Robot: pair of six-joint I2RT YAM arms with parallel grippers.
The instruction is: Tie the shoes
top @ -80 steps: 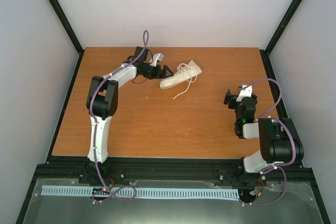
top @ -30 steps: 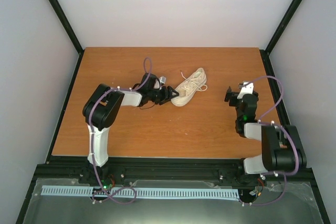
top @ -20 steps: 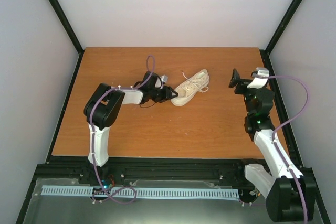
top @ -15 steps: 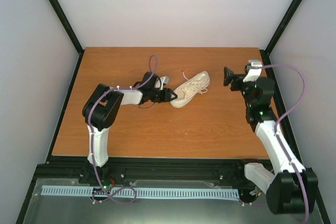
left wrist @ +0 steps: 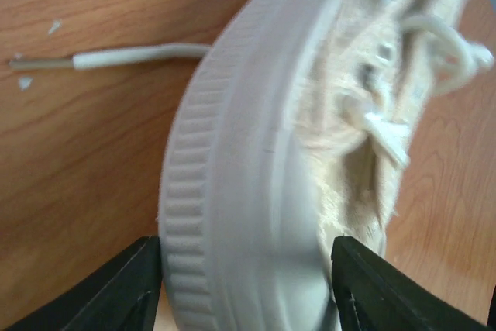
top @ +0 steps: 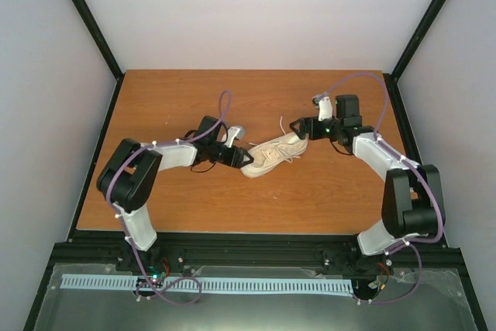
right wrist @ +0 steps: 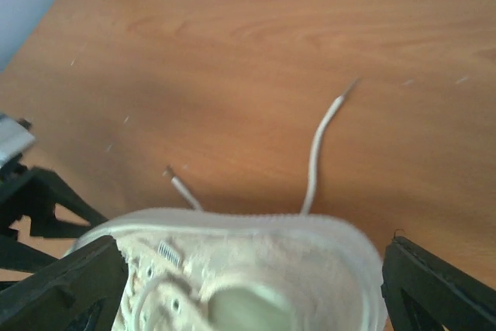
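The cream sneaker (top: 271,154) lies mid-table, toe to the left, its thin white laces loose. My left gripper (top: 242,159) is partly open around the toe end. In the left wrist view the ribbed pale sole (left wrist: 232,191) fills the gap between the fingers of that gripper (left wrist: 246,284), and one lace end (left wrist: 132,56) lies on the wood. My right gripper (top: 297,128) is open at the heel end. In the right wrist view the heel (right wrist: 248,269) sits between the spread fingers of that gripper (right wrist: 248,284), with two lace ends (right wrist: 322,145) trailing on the table beyond.
The wooden table (top: 194,199) is bounded by white walls and black frame posts (top: 89,21) at the back corners. A black rail (top: 248,249) runs along the near edge by the arm bases.
My right arm has swung left from the table's right side to the shoe's heel. My left gripper has drawn the shoe a little nearer and leftward.
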